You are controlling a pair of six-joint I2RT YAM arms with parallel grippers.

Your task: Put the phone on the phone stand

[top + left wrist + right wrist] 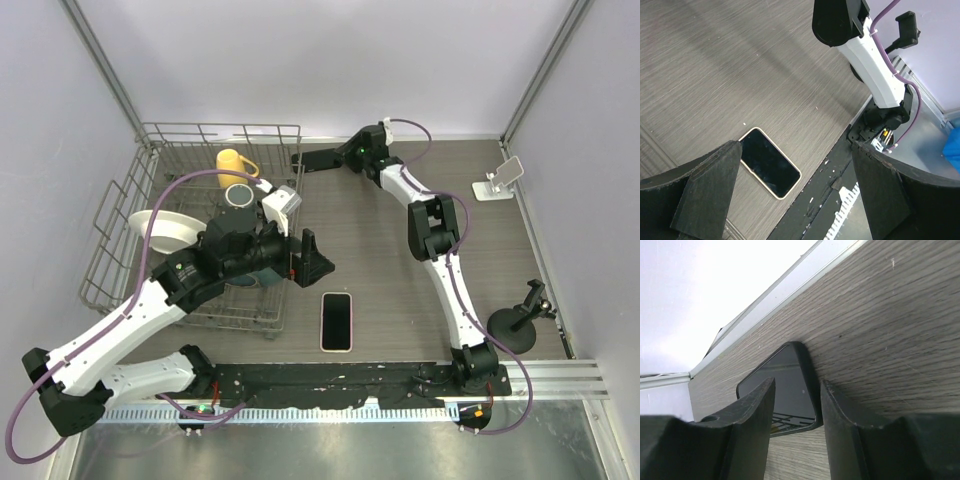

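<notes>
**A:** Why does the left gripper (318, 258) hang just beside the dish rack (150, 160)?

**B:** Its fingers are spread wide and empty, and they point across the table (390, 290). I judge it is holding still high above the table.

**A:** And the right gripper (796, 385), far back by the wall?

**B:** Its fingers are partly apart, low over a dark flat slab (790, 365), perhaps a second phone. I can't tell whether they touch it. They pinch nothing that I can see.

**A:** Where exactly is the phone?

**B:** It lies flat on the table, screen up, near the front edge, and nothing is gripping it.

**A:** And the stand (500, 180)?

**B:** It sits in the far right corner with its back plate tilted and bare, well apart from the phone. The whole carry is not yet begun, and I think the phone will need a grip across its long edges.
</notes>
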